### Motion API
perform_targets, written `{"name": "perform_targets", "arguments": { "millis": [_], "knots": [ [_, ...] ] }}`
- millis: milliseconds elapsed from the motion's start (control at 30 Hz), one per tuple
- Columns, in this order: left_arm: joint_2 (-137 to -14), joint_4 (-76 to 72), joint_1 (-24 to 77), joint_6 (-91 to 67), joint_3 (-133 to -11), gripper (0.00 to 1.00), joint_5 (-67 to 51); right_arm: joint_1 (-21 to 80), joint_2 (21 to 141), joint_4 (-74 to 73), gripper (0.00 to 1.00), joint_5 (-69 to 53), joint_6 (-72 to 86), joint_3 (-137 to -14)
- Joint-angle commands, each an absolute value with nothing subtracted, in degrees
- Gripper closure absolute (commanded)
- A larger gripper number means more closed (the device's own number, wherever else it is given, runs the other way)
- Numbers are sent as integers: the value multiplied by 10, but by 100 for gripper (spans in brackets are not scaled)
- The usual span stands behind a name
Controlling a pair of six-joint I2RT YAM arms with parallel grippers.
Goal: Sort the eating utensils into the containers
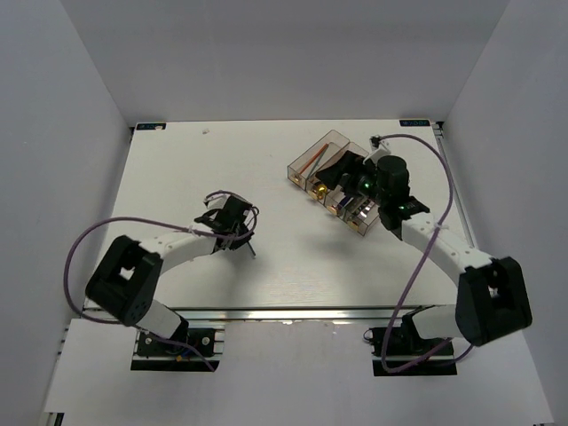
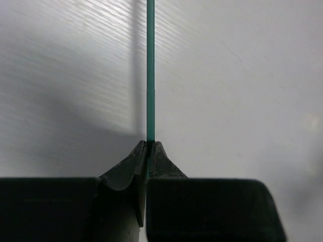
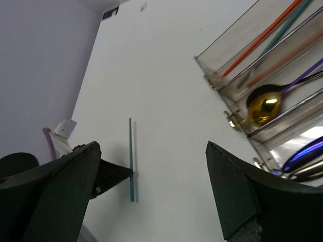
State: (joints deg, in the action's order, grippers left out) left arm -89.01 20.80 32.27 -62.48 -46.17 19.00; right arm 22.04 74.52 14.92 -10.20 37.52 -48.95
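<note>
My left gripper (image 1: 240, 232) is shut on a thin green chopstick (image 2: 150, 75), pinched at the fingertips (image 2: 156, 147) and held just over the white table. The same chopstick shows in the right wrist view (image 3: 131, 156), with the left gripper's tip beside it. My right gripper (image 1: 357, 202) is open and empty (image 3: 151, 146), hovering over the near end of the containers (image 1: 321, 153). The smoky bins (image 3: 208, 70) hold an orange chopstick (image 3: 262, 38), a green chopstick (image 3: 285, 22), a pinkish stick, a gold-bowled spoon with a purple handle (image 3: 263, 108) and a blue-purple utensil (image 3: 303, 154).
The white table (image 1: 222, 169) has grey walls on three sides. The bins lie at the back right, angled. Purple cables loop from both arms. The arm bases stand at the near edge.
</note>
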Motion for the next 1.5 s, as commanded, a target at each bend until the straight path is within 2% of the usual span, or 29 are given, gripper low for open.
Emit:
{"name": "perform_targets", "arguments": {
  "millis": [0, 100, 200, 433, 567, 633, 667, 833, 867, 900, 967, 1000, 1033, 1133, 1200, 1300, 1467],
  "knots": [
    [-795, 67, 326, -513, -409, 100, 94, 239, 798, 230, 11, -206, 423, -492],
    [-756, -41, 329, -490, -346, 100, 34, 275, 865, 253, 11, -249, 426, -522],
    [-709, -133, 334, -478, -298, 100, -38, 314, 922, 240, 11, -242, 419, -554],
    [-699, -190, 335, -464, -285, 100, -123, 365, 968, 258, 12, -231, 415, -575],
    [-698, -206, 335, -465, -285, 100, -148, 377, 985, 251, 17, -226, 417, -588],
    [-702, -214, 335, -464, -287, 100, -162, 383, 995, 256, 28, -229, 417, -595],
    [-707, -213, 336, -465, -287, 100, -164, 386, 998, 256, 43, -233, 418, -598],
    [-708, -217, 335, -463, -286, 100, -159, 388, 1016, 259, 72, -246, 427, -613],
    [-707, -208, 335, -461, -291, 100, -152, 388, 1016, 264, 91, -249, 431, -612],
    [-706, -200, 335, -458, -294, 91, -137, 388, 1017, 267, 100, -247, 435, -611],
    [-707, -146, 335, -453, -320, 58, -106, 380, 1013, 271, 100, -238, 444, -611],
    [-706, -117, 335, -448, -332, 6, -83, 374, 1011, 265, 100, -214, 449, -613],
    [-698, -93, 335, -442, -341, 2, -43, 364, 1005, 264, 100, -199, 456, -617],
    [-666, 81, 335, -422, -386, 2, 63, 321, 998, 225, 100, -88, 470, -650],
    [-653, 146, 335, -400, -423, 2, 97, 292, 1004, 202, 100, -19, 481, -691],
    [-632, 229, 335, -357, -462, 2, 98, 258, 1041, 177, 100, 102, 490, -765],
    [-586, 322, 335, -288, -484, 2, 109, 222, 1138, 129, 100, 167, 474, -890]
  ]
}}
